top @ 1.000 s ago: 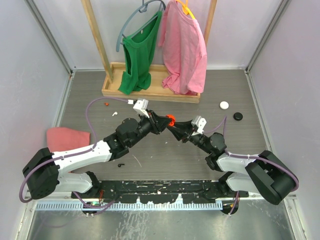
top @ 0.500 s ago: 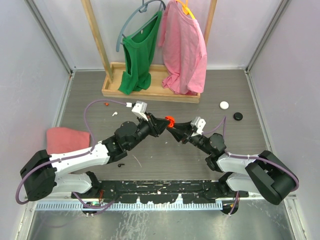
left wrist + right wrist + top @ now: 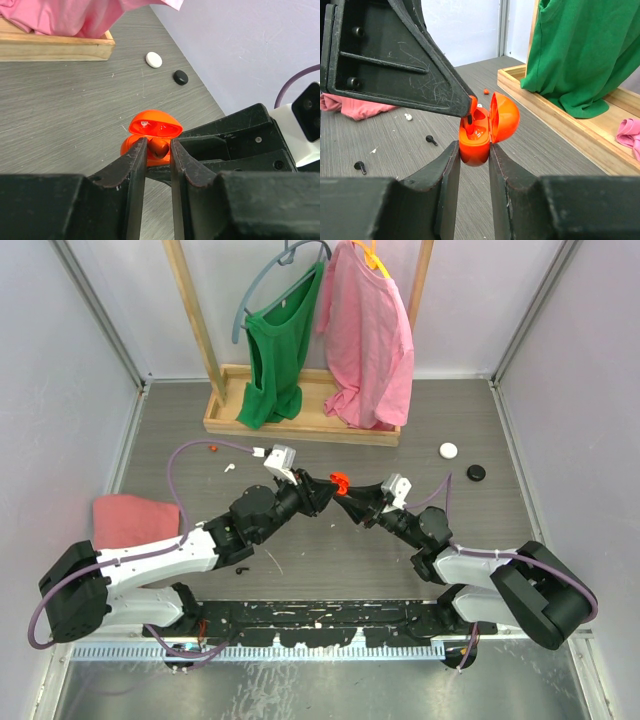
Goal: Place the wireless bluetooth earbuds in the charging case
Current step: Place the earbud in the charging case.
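Observation:
The orange charging case (image 3: 476,150) hangs above the table with its lid (image 3: 504,117) open, and my right gripper (image 3: 473,147) is shut on its body. My left gripper (image 3: 159,145) meets it from the left, its fingers closed on an orange earbud (image 3: 159,148) at the case's open cavity. From above, both grippers meet at the case (image 3: 339,480) mid-table. Loose earbuds lie on the table: an orange-red one (image 3: 213,448), a white one (image 3: 228,467) and a black one (image 3: 243,569). The right wrist view shows a second black earbud (image 3: 359,166).
A wooden rack base (image 3: 300,428) with a green top and a pink top hanging over it stands at the back. A white puck (image 3: 448,450) and a black puck (image 3: 476,473) lie at the right. A pink cloth (image 3: 135,518) lies at the left.
My left arm has shifted slightly, with its wrist a little nearer the front. The case and right gripper stay almost where they were.

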Motion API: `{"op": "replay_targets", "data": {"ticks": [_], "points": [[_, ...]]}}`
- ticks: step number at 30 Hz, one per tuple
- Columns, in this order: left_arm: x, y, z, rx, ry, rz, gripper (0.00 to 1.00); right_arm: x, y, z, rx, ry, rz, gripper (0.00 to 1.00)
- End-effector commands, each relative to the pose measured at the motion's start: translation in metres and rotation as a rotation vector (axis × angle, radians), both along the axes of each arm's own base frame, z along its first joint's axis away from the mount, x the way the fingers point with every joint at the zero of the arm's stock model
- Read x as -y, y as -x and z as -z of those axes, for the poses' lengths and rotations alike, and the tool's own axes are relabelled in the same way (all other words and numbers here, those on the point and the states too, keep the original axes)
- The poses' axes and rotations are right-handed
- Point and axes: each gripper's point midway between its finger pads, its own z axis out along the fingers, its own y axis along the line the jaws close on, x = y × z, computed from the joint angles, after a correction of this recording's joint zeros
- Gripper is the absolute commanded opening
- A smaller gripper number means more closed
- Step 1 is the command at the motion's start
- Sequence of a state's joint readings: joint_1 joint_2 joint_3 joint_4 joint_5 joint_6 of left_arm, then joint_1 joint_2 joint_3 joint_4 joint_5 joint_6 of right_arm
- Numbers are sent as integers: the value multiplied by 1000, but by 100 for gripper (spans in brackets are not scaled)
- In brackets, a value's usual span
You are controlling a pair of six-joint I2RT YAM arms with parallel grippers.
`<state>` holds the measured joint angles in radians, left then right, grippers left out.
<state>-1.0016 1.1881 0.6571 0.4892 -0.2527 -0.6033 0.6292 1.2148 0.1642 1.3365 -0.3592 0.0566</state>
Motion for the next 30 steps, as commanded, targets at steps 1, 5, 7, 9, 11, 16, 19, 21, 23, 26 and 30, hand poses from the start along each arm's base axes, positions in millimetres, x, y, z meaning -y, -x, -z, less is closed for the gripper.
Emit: {"op": "replay_targets", "data": {"ticks": [1,5,7,9,11,16,19,21,23,26,30], "points": [[-6,-4,-10,29,-13,-38,28,5,2,-34,114,-71,21,1],[-6,1,-16,29,-17,-20,34,5,2,-34,112,-71,20,1],[-5,4,-20,29,-20,-1,38,5,2,-33,111,-69,21,1],[-5,6,-24,28,-15,14,42,5,2,-32,107,-67,20,1],[-4,10,-28,30,-16,33,47,5,3,-30,104,-65,17,1],[-5,16,-42,45,-36,70,57,4,3,-30,102,-65,10,1],[-4,20,-50,48,-42,90,59,3,4,-29,98,-63,5,1],[-5,20,-53,40,-47,89,59,3,4,-29,98,-63,5,1],[-5,20,-53,32,-63,90,58,3,4,-29,98,-64,4,1],[-4,18,-54,34,-74,90,57,3,5,-29,97,-63,-1,1],[-1,15,-52,13,-94,93,58,2,5,-28,93,-61,-5,1]]}}
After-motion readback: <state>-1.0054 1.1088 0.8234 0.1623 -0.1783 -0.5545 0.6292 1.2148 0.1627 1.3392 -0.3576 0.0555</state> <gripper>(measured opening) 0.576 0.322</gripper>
